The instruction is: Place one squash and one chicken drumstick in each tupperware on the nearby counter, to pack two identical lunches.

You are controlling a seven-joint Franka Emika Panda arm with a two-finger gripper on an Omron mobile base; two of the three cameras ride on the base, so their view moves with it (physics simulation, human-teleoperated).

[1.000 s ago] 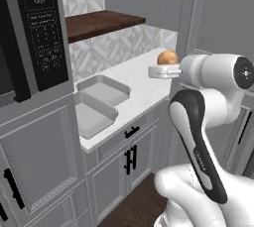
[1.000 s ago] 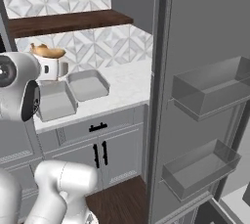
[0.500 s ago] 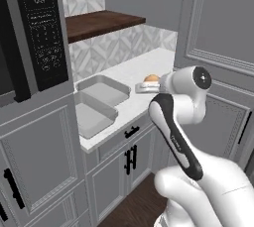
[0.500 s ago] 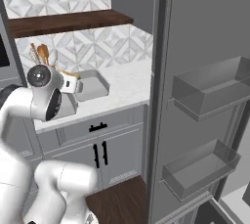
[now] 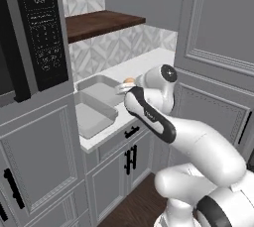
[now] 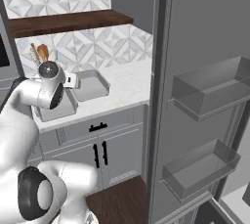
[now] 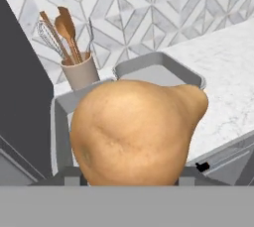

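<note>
Squash (image 7: 136, 132) held; no writing legible.

The microwave panel (image 5: 47, 32) carries button markings, seemingly text, too small to read.

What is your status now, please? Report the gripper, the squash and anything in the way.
Gripper shut on squash. Squash above the counter, near both tupperwares. Both look empty. Utensil holder behind them, path looks free.
</note>
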